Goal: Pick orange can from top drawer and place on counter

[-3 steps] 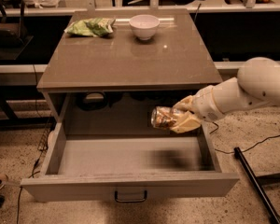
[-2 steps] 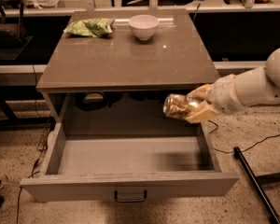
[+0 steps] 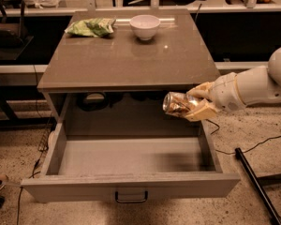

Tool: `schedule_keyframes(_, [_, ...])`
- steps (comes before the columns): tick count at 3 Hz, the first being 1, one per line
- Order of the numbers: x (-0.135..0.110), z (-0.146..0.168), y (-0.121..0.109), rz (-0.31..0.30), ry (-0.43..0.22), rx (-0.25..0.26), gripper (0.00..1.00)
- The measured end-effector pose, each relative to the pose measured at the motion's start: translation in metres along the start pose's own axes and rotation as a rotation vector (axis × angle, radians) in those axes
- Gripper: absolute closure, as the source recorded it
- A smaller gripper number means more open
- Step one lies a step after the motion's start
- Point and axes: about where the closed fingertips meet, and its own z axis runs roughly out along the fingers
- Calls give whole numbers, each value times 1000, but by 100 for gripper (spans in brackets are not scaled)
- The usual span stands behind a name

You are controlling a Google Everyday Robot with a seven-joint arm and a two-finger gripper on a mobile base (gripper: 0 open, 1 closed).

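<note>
Gripper, right of centre in the camera view, is clamped on the orange can, holding it on its side in the air over the right rear of the open top drawer, just below the front edge of the counter. As I judge it, the can should rise clear of that overhanging edge before swinging in, then settle on bare counter, well apart from the green bag and white bowl at upper centre
</note>
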Motion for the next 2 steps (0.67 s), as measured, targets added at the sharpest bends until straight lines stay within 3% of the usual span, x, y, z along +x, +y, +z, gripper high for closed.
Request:
schedule_keyframes(1, [-29,-10,-26,-44,-80,15,100])
schedule_keyframes(2, [-72,-34,-79,-76,-128,125,100])
